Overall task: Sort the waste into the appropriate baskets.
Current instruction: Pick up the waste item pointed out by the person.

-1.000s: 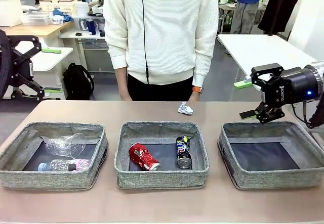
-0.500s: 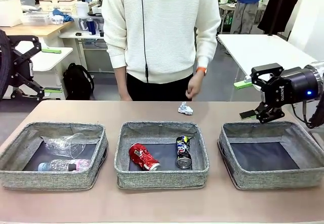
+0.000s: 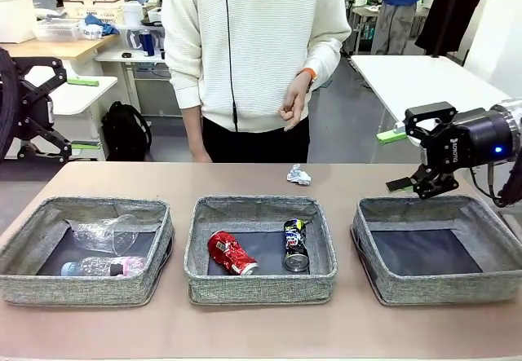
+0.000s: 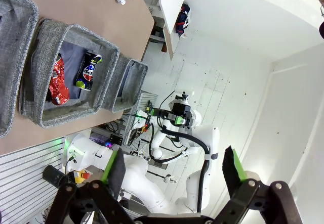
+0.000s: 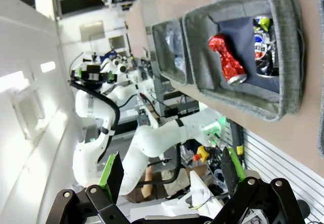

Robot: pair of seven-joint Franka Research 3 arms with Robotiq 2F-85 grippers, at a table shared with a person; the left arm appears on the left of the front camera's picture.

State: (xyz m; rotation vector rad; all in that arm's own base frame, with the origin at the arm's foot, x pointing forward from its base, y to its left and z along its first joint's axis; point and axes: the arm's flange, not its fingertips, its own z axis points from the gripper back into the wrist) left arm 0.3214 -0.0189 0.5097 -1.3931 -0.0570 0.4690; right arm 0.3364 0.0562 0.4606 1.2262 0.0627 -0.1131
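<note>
While the person in the white sweater is standing at the far side of the worktop (image 3: 106, 328) with one hand (image 3: 294, 104) curled up at waist height, three grey baskets are sitting in a row along the near edge. The left basket (image 3: 20, 275) is holding the clear cup (image 3: 110, 232), lying on its side, with the plastic bottle (image 3: 102, 266) lying just in front of it. The middle basket (image 3: 261, 288) is carrying both cans: the red can (image 3: 231, 253) lying at an angle on the left, the dark blue can (image 3: 295, 245) just beside it on the right. The right basket (image 3: 497, 251) is showing its dark bottom. The white paper wad (image 3: 298, 175) is lying on the bare worktop behind the middle basket, nearer the person. The right gripper (image 3: 412, 159) is hanging above the far left corner of the right basket, jaws spread wide and grasping nothing. The left gripper (image 4: 172, 171) is hanging well off to the side of the baskets, jaws likewise released, green pads (image 4: 112, 164) apart with nothing between them.
</note>
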